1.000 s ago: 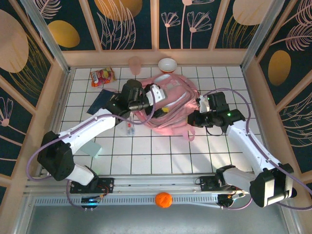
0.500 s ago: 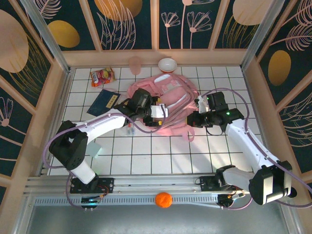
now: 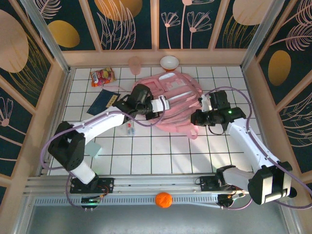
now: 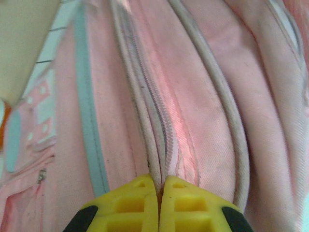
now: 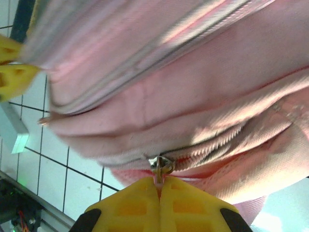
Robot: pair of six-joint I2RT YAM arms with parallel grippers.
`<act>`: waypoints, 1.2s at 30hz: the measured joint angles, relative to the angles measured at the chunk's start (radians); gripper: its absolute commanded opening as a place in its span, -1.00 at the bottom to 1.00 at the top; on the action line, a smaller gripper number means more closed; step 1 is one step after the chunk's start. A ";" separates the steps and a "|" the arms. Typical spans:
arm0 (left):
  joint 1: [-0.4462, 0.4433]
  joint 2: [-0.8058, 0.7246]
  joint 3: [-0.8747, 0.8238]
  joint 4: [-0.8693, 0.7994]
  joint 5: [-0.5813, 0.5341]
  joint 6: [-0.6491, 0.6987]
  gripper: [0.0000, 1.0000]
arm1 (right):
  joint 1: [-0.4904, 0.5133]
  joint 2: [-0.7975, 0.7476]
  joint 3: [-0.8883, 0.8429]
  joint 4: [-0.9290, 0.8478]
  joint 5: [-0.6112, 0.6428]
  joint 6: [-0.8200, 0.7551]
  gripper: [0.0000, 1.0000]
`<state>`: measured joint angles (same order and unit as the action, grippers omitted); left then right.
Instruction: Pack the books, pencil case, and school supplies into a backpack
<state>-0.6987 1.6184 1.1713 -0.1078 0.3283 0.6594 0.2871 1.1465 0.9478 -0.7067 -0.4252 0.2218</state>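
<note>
The large soft pink backpack (image 3: 178, 92) lies between the arms. The left gripper (image 4: 159, 186), fingers pressed together, pinches its zip seam (image 4: 161, 130); the right gripper (image 5: 159, 186) pinches the small metal zip pull (image 5: 161, 166) at its near-right edge. The thin navy hardcover book (image 3: 105, 100) lies left of the backpack, nearer the left arm.

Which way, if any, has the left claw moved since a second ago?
Yes. The left gripper has moved down and is shut on the backpack at its zipper seam.
</note>
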 measured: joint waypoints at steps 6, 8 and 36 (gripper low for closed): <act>-0.045 -0.035 0.019 0.031 -0.063 -0.247 -1.00 | 0.005 -0.022 0.017 0.001 0.009 0.034 -1.00; -0.051 -0.028 0.034 0.037 -0.094 -0.324 -1.00 | 0.026 -0.035 0.017 0.003 0.020 0.056 -1.00; -0.087 0.090 0.187 0.113 -0.209 -0.746 -1.00 | 0.491 0.119 0.030 0.331 0.299 0.465 -1.00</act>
<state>-0.7856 1.7084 1.3579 0.0055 0.1188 -0.0864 0.7776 1.2652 0.9779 -0.3756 -0.1265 0.6868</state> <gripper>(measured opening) 0.052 0.045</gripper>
